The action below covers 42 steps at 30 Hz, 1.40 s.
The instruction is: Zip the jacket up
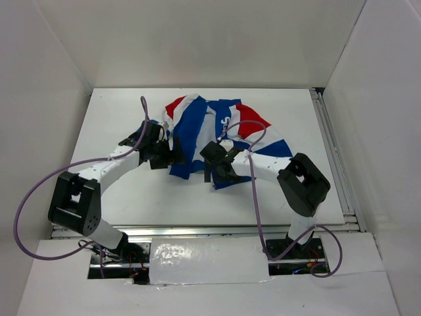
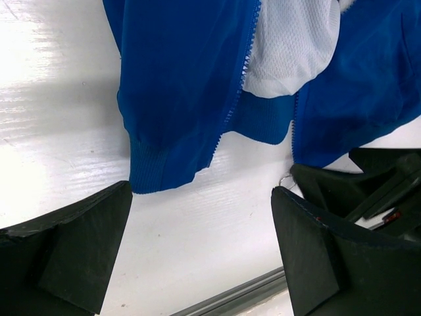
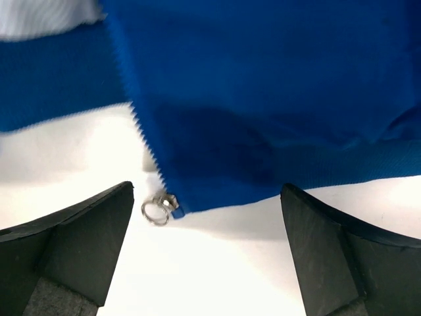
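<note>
White table (image 1: 112,118) frames the jacket (image 1: 192,131), its zipper edges (image 2: 238,85) apart.

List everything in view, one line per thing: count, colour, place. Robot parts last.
table: one, white, under everything.
jacket: one, blue with red and white panels, unzipped, lying mid-table.
zipper pull: one, silver ring, at a hem corner, on the table.
cables: two, purple, one looping at each side.
arms: two, white and black, bases at the near edge.
left hand: one, black, open, by the jacket's hem.
right hand: one, black, open, around the zipper pull.
</note>
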Each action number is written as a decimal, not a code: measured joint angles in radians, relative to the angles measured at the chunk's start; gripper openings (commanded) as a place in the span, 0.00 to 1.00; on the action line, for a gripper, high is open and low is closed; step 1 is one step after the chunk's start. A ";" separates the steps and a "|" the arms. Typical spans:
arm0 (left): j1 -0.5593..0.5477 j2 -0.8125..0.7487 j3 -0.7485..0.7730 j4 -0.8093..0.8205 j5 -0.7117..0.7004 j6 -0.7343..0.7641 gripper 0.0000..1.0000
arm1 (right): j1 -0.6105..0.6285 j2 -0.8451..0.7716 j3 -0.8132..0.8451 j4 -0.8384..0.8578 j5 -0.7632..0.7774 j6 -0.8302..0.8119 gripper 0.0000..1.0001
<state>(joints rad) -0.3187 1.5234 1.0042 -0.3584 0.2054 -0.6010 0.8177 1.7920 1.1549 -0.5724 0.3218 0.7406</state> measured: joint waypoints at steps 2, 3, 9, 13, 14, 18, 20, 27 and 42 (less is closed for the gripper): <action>0.000 -0.008 -0.006 0.004 0.006 0.000 0.99 | -0.014 0.000 0.000 0.000 0.003 0.024 0.97; 0.000 -0.011 -0.010 0.006 0.009 0.000 0.99 | -0.024 0.000 0.000 0.000 0.004 0.035 0.96; 0.000 -0.023 -0.012 0.019 0.016 0.000 0.99 | -0.059 0.018 0.000 0.002 -0.003 0.058 0.95; 0.001 -0.023 -0.012 0.021 0.016 0.000 0.99 | -0.054 0.048 0.009 0.009 -0.019 0.050 0.94; 0.002 -0.023 -0.012 0.021 0.016 0.000 0.99 | -0.053 0.048 0.009 0.011 -0.024 0.042 0.94; 0.004 -0.023 -0.012 0.022 0.016 0.000 0.97 | -0.052 0.053 0.011 0.014 -0.039 0.014 0.89; 0.006 -0.023 -0.012 0.022 0.016 0.000 0.97 | -0.048 0.061 0.018 0.009 -0.039 -0.005 0.81; 0.014 -0.023 -0.013 0.022 0.017 0.000 0.94 | -0.045 0.082 0.043 0.008 -0.042 -0.031 0.36; -0.002 -0.021 -0.030 0.044 0.068 0.027 0.98 | -0.064 -0.114 -0.198 0.252 -0.313 -0.190 0.00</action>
<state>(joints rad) -0.3202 1.5021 0.9745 -0.3141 0.2733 -0.5743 0.7532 1.6779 0.9573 -0.3202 0.0090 0.5510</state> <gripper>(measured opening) 0.931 0.036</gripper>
